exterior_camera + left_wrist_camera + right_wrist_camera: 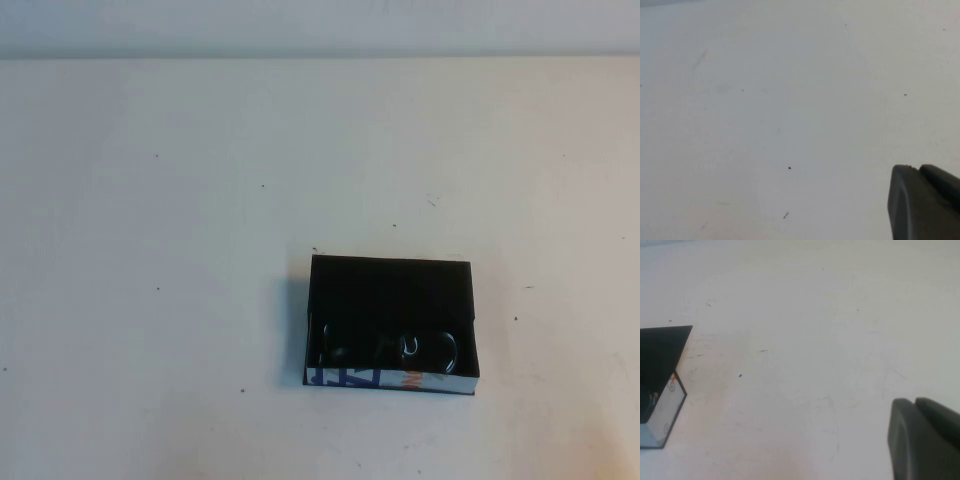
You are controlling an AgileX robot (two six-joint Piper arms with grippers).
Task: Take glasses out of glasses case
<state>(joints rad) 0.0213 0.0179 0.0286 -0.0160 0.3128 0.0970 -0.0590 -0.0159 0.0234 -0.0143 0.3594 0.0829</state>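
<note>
Both hands sat parked over bare desk (pixel 150 200), left hand (pixel 925 202) and right hand (pixel 925 440), grip state unclear. Glasses (pixel 390 347) lay inside the open case (pixel 390 285), along its printed front edge.

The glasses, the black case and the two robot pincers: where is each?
glasses (pixel 388 346), high view, on the dark frame near the case's front.
glasses case (pixel 390 285), high view, on its black inner floor.
left pincer (pixel 925 202), left wrist view, on its dark tip.
right pincer (pixel 925 440), right wrist view, on its dark tip.
</note>
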